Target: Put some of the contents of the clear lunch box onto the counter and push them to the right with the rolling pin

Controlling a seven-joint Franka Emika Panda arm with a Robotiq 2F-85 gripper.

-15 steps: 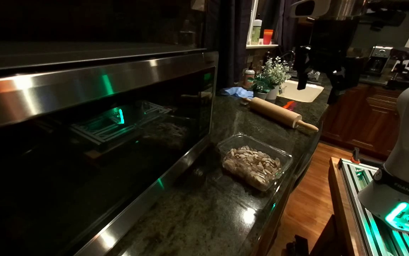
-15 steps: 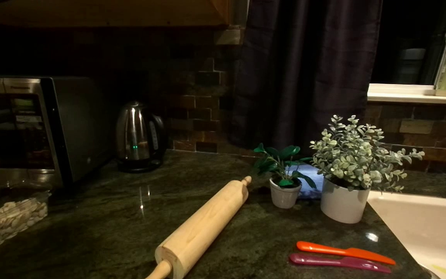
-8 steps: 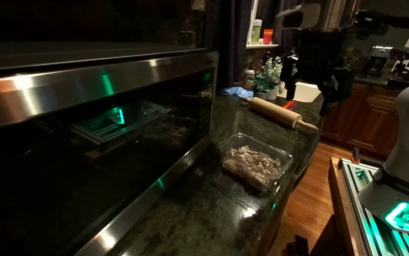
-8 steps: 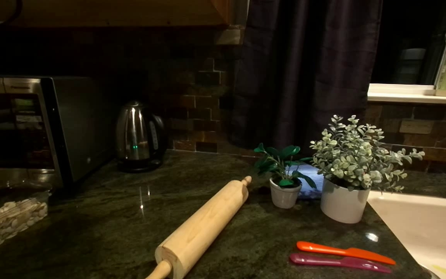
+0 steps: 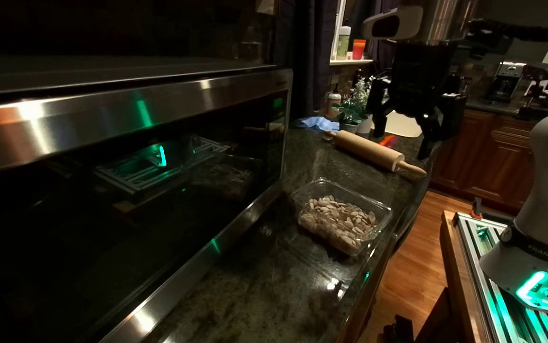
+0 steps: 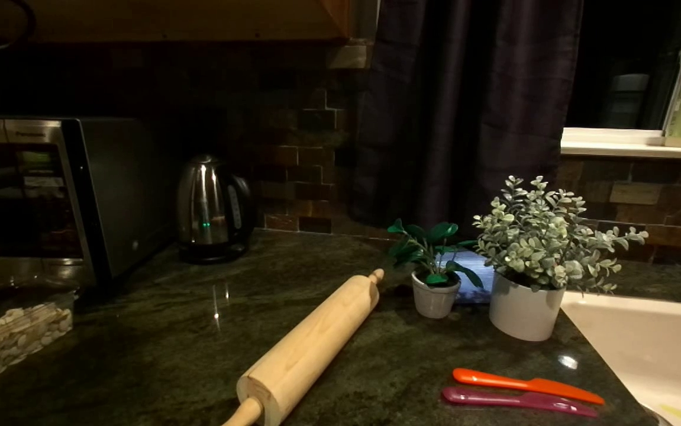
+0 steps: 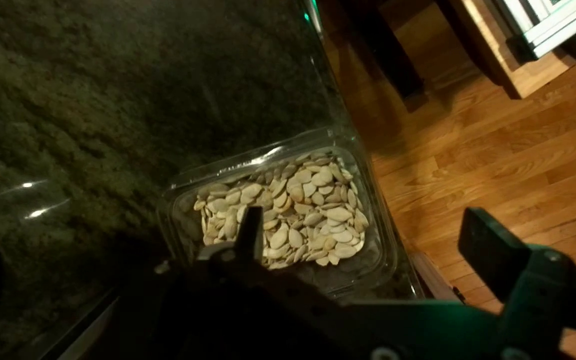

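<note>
Dim light, patchy; dark speckled counter [image 5: 254, 295] runs from the bottom of an exterior view up toward its centre, microwave oven [image 5: 126, 228] filling the left side. Clear lunch box [image 7: 262, 159] sits upright in the middle of the wrist view, near the counter's front edge, wood floor [image 7: 498, 150] off to the right of the frame. Contents [image 7: 298, 210], flat pale pieces that look like seeds, lie heaped inside it; every piece I can make out is within its walls. Gripper [image 5: 401, 142] hangs at the upper right of an exterior view, jaws spread well apart, nothing seen between them; in the wrist view one fingertip [image 7: 251, 232] overlaps the contents, the opposite one shows against the floor. Rolling pin [image 6: 310, 349] lies aslant on the counter, lower middle of an exterior view, nearer handle cut by the bottom edge, not held. Progress, my reading: neither half done. Step in hand is probably lining up on the box. Left: get some pieces onto the counter, by pinch or by tipping I can't tell; then take up the pin and sweep them right. Tipping would likely need a grip on the rim, and so close to the edge some pieces could end up on the floor
</note>
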